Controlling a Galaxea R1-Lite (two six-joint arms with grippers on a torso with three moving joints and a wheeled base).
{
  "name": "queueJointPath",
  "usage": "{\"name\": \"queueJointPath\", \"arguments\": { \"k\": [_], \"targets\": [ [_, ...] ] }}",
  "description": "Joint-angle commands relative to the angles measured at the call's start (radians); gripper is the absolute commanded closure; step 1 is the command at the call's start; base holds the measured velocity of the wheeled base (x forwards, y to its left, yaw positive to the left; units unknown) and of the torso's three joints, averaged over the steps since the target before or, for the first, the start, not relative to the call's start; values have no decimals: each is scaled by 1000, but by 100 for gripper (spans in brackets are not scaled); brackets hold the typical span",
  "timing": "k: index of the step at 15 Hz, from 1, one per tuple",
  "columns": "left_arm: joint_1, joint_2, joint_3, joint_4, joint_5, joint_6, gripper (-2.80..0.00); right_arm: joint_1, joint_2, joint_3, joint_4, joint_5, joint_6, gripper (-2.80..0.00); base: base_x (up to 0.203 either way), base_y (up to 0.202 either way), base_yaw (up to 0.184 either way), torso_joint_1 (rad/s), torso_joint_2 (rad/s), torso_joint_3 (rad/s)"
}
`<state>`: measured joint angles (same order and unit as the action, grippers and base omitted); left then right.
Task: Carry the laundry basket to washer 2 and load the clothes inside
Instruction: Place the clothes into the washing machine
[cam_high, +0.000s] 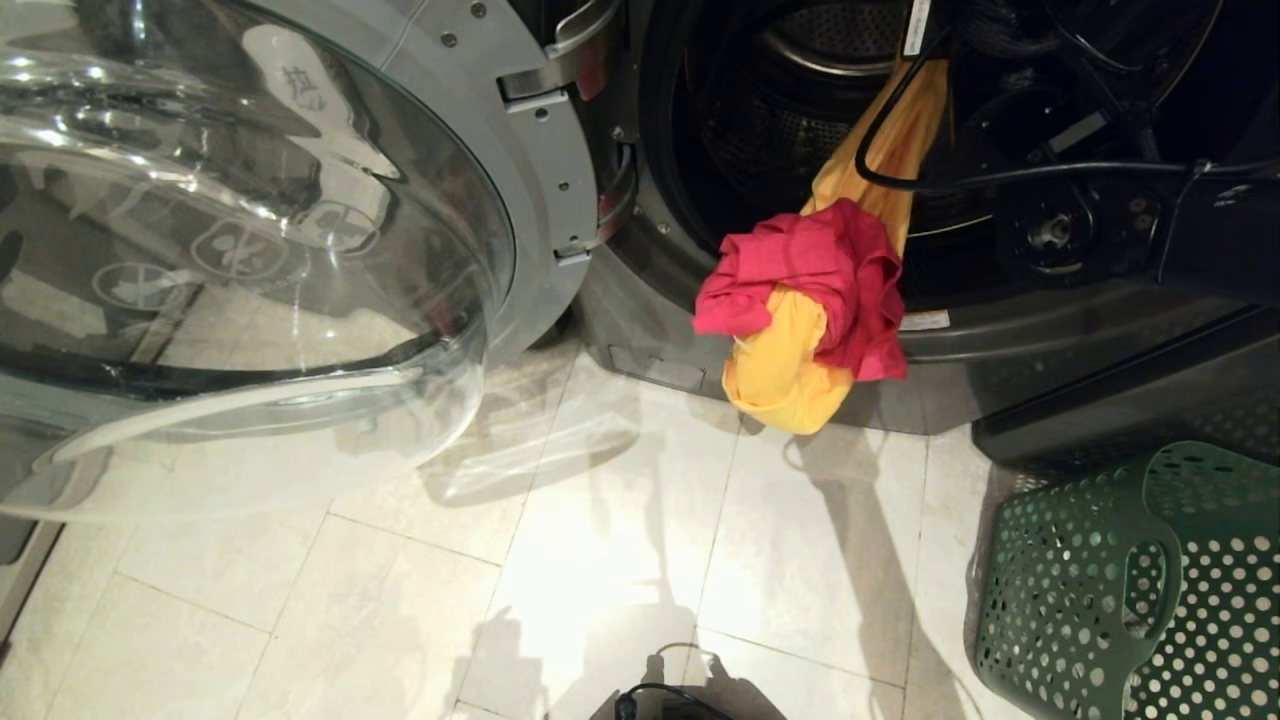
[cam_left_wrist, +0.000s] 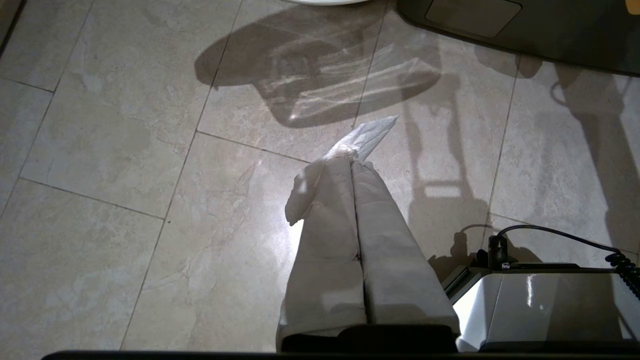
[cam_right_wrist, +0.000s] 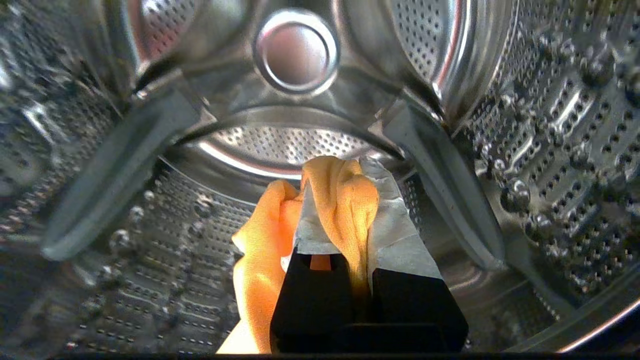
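The right gripper (cam_right_wrist: 345, 200) is inside the steel drum (cam_right_wrist: 525, 140) of the open front-load washer (cam_high: 1000, 340), its taped fingers clenched on a fold of yellow garment (cam_right_wrist: 260, 260). In the head view, that yellow garment (cam_high: 790, 370) trails out of the door opening and hangs down the washer's front at about 6 o'clock from the opening, with a red garment (cam_high: 810, 275) bunched around it, its low end hanging near the floor tiles (cam_high: 400, 600). No numeral label is visible, so which washer this is cannot be confirmed here.

To do this step well, I judge the gripper should carry its hold deeper toward the back of the drum before letting go, so the hanging tail and the red piece are dragged over the door lip rather than left draped outside. A release too near the opening risks the cloth sliding back out.

The glass door (cam_high: 250, 250) stands swung open at 9 o'clock from the drum. The green laundry basket (cam_high: 1130, 580) sits on the floor at about 5 o'clock from the hanging clothes, well apart.

The left gripper (cam_left_wrist: 352, 157) is parked low over the tiles, closed on nothing.
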<state>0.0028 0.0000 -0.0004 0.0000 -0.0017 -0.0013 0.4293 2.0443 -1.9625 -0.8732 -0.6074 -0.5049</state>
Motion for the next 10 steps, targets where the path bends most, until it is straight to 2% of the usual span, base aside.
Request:
{"name": "queueJointPath", "arguments": {
  "k": [1,10],
  "targets": [
    [0,2,0,0,0,0,0,7,-20,-1,-6,-3,-13,0,0,0,0,0,0,0],
    [0,2,0,0,0,0,0,22,-29,2,-7,-3,-20,0,0,0,0,0,0,0]
  ]
}}
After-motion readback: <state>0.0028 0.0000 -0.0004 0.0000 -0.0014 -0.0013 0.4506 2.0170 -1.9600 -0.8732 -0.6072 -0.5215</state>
